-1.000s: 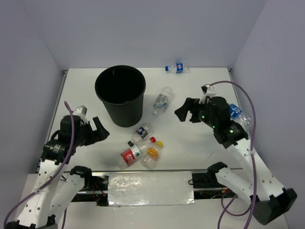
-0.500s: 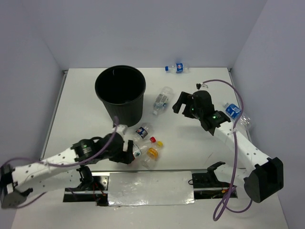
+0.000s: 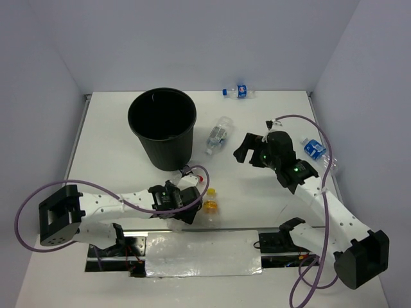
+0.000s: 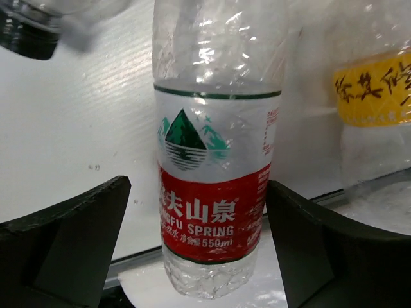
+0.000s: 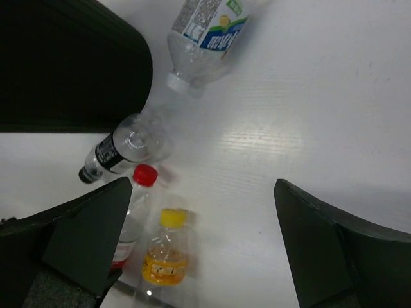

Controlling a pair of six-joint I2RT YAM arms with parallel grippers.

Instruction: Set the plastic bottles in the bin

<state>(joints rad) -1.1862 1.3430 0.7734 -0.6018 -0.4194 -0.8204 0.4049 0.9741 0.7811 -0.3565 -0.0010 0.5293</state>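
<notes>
The black bin [image 3: 162, 125] stands upright at the back left; its wall also shows in the right wrist view [image 5: 70, 64]. My left gripper [image 3: 187, 204] is open and straddles a red-label bottle [image 4: 212, 212] lying near the front edge; its fingers [image 4: 64, 250] are on either side of the label. A yellow-label bottle [image 3: 209, 204] lies just right of it. My right gripper [image 3: 247, 149] is open and empty, above the table right of a blue-green-label bottle [image 3: 219, 135]. A blue-label bottle [image 3: 239, 92] lies at the far edge. Another [image 3: 314, 149] lies at the right.
A dark-label bottle with a black cap [image 5: 122, 151] lies by the bin's base, beside the red cap [image 5: 145, 174] and the yellow-cap bottle [image 5: 166, 250]. The table's metal front edge [image 3: 202, 247] runs just below the left gripper. Side walls close in left and right.
My left arm has swung from the left side across to the bottle cluster at the front, and its open gripper now straddles the red-label bottle. The right gripper has shifted only slightly.
</notes>
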